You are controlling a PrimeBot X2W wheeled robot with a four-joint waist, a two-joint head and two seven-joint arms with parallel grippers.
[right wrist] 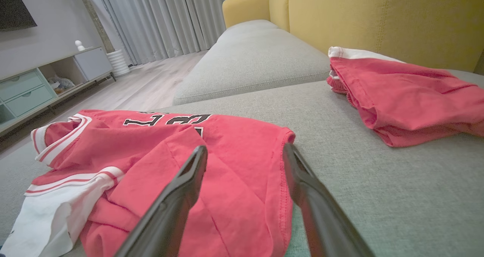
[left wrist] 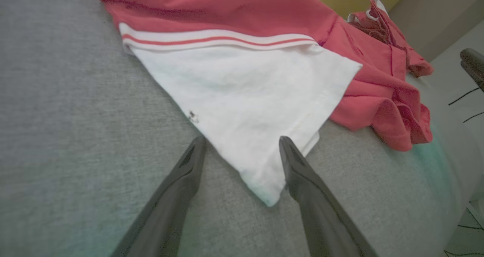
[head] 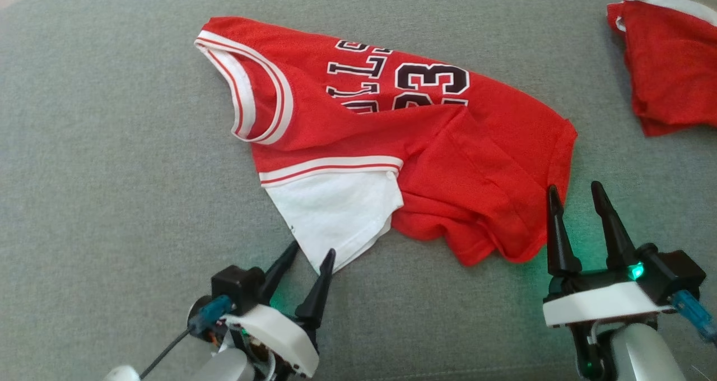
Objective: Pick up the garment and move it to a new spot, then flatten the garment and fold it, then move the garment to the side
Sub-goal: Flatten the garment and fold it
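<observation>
1. left pincer [head: 312, 248] sits nearest, its fingers spread either side of the white sleeve [left wrist: 242, 109] tip of the garment [head: 392, 129]. the tip lies between them unpinched, so i judge it is lined up to nip that corner.
2. right pincer [head: 575, 187], also spread and holding nothing, straddles the red hem [right wrist: 283, 219] at the near right corner, likely so both corners lift together.
3. the garment lies rumpled on the grey sofa seat [head: 112, 145], one flap doubled over its number, not yet flattened.
4. far right, another red garment [head: 666, 61] rests well apart.
</observation>
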